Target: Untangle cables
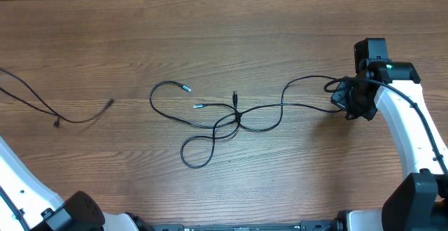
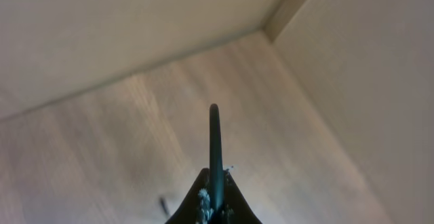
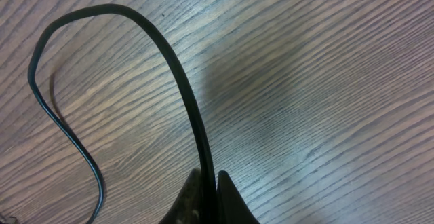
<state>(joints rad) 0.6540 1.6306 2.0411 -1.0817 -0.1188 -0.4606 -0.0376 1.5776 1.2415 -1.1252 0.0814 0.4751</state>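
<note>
Several thin black cables lie tangled at the table's middle, with loose ends at the upper left and a small plug. My right gripper is at the tangle's right end, shut on a black cable that loops away over the wood; the fingers pinch it. A separate black cable lies at the far left and runs off the left edge. My left gripper is out of the overhead view. In the left wrist view it is shut on a black cable that sticks up between the jaws.
The table is brown wood. The left arm's white link and base are at the bottom left, and the right arm is along the right edge. The left wrist view shows the blurred table top and pale walls.
</note>
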